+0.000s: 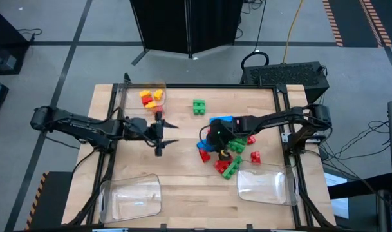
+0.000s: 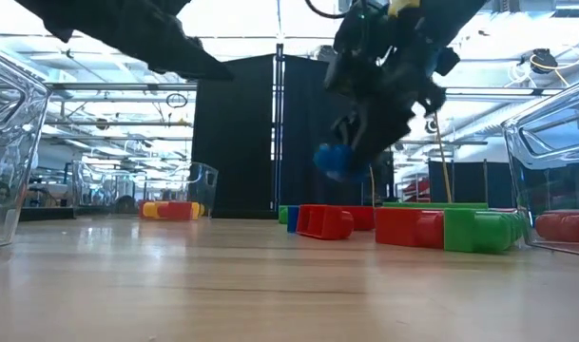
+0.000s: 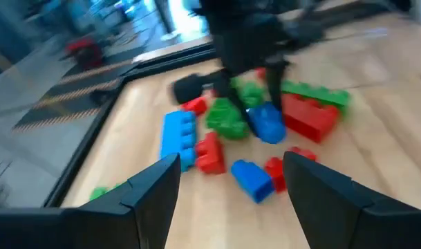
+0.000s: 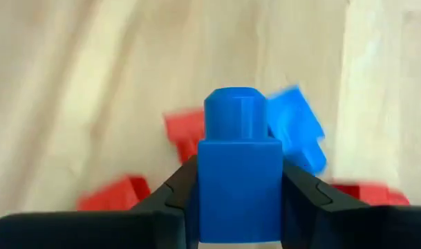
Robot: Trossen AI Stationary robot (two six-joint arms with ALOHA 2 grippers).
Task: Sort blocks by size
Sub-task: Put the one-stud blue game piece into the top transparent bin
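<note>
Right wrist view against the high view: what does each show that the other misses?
Only the right wrist view shows the grip itself: the right gripper is shut on the small blue single-stud plastic brick, one finger on each side.

Only the high view shows the layout: the left gripper, open at mid-table, the green studded brick lying alone, the yellow and orange bricks in the far clear plastic tray, and two near trays.

Both show red and blue bricks on the wooden table beneath the right gripper.
</note>
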